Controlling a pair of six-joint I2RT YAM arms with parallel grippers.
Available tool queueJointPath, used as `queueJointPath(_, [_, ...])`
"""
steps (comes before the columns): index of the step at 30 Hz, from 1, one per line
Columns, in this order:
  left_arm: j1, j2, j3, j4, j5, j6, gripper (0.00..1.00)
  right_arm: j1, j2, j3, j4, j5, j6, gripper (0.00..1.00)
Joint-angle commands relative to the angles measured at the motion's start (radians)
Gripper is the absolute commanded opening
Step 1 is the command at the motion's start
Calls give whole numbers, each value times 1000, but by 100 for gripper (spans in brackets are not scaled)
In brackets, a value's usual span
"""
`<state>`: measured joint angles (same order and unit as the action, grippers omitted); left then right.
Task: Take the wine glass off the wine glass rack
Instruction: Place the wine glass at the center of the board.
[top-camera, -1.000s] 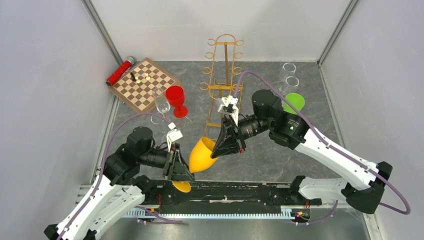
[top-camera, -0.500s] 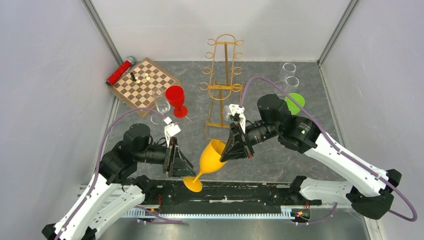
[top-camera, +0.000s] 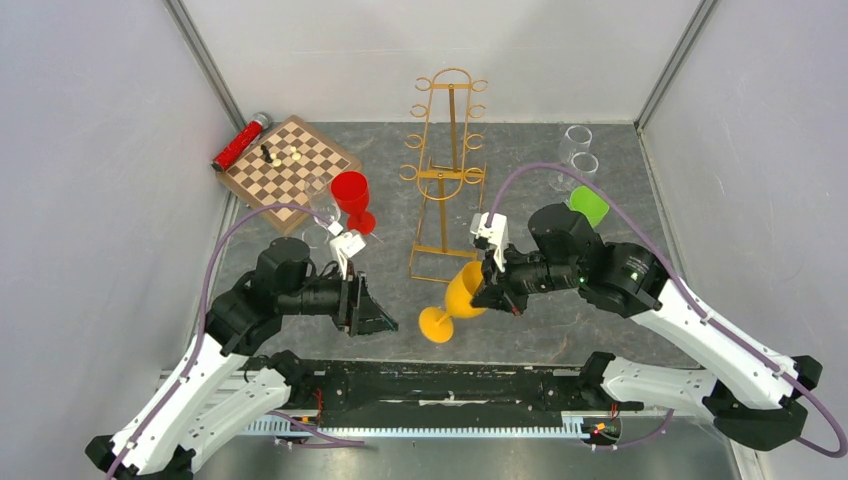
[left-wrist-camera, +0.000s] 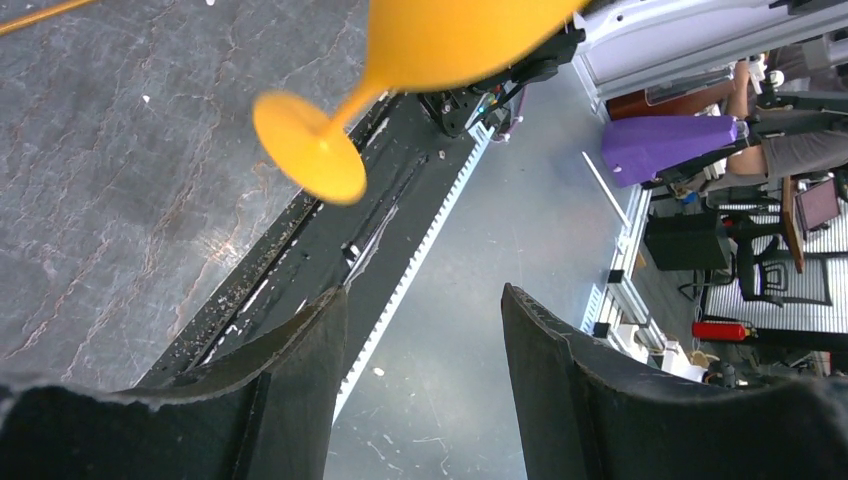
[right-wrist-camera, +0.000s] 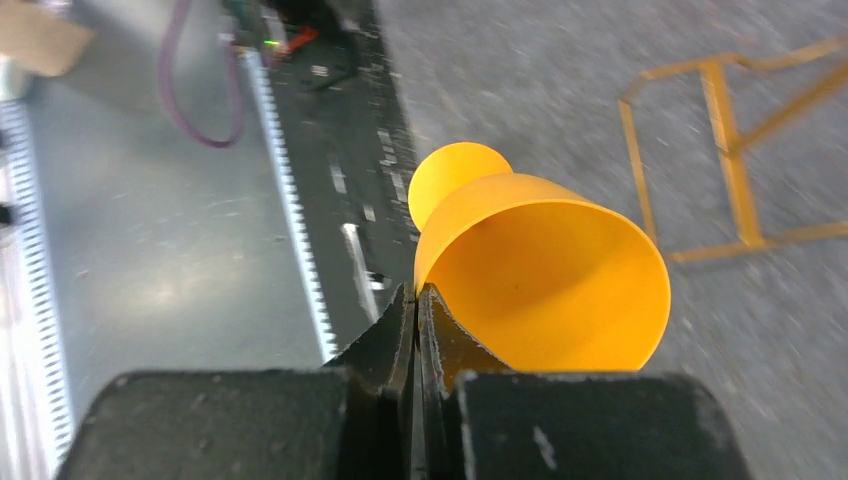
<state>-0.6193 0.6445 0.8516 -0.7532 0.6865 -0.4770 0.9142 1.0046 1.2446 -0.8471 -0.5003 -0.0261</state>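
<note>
Plainly the right pincer (top-camera: 490, 292) was clamped shut on the rim of the orange plastic wine glass (top-camera: 460, 298), its fingers pressed together over the thin wall. The glass hung tilted over the dark grey stone-look worktop (top-camera: 560, 330), foot toward the near edge. The left pincer (top-camera: 388, 320) stood wide and empty, near that foot but apart from it. The tall gold wire wine glass rack (top-camera: 445, 150) stood upright just behind, the glass off its hooks
</note>
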Motion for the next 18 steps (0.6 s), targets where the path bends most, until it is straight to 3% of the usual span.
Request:
queueJointPath(1, [-2,11,-2,53,-38,49,65,-3,-27,29,-83,348,24,0])
queueJointPath(9, [-2,13,-63,105,-6,49,64,-56,-34,45,-164,626,103,0])
queueJointPath(18, [-2,-22,-94,120,14,53,64,-196,10,46,-165,701,126,0])
